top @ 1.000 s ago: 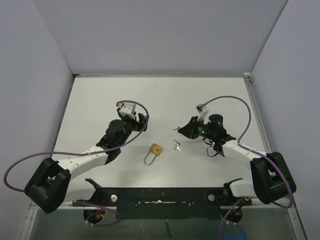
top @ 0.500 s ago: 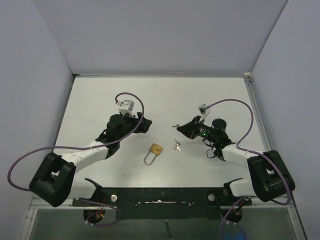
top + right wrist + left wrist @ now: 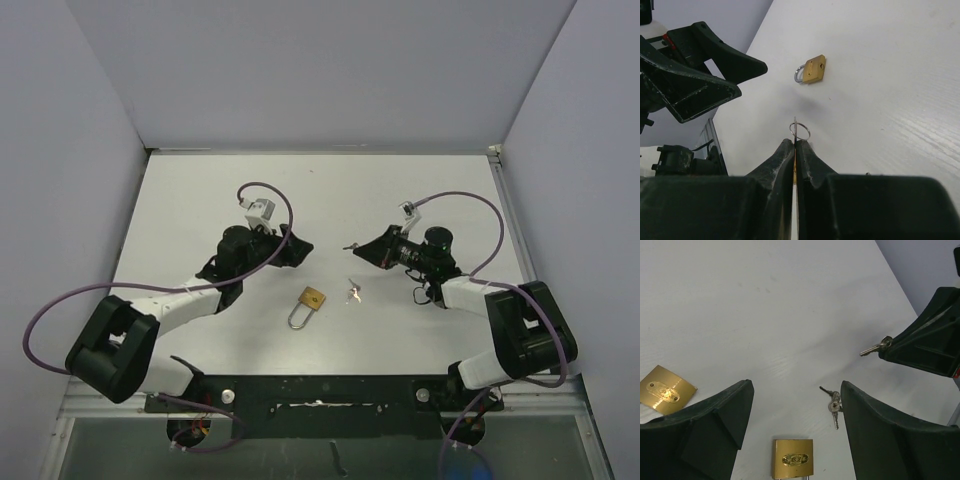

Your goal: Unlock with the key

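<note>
A brass padlock (image 3: 312,299) lies flat on the white table between the arms, its shackle toward the near edge; it also shows as the padlock (image 3: 793,458) and the padlock (image 3: 812,69). My right gripper (image 3: 364,247) is shut on a key (image 3: 874,347), whose blade (image 3: 800,131) pokes out past the gripper (image 3: 794,143). It hovers right of and behind the lock. A small bunch of keys (image 3: 352,291) lies on the table right of the lock. My left gripper (image 3: 297,248) stands open and empty, left of and behind the lock; the lock sits below the gripper (image 3: 796,387).
Grey walls enclose the table (image 3: 320,190) on three sides. The arms' black base rail (image 3: 320,395) runs along the near edge. Purple cables (image 3: 60,310) loop off both arms. The two grippers face each other across a short gap above the lock.
The left arm has stretched out and its open gripper has shifted slightly right toward the lock. The right gripper has edged away from the near edge, still shut on the key. Padlock and loose keys have not moved.
</note>
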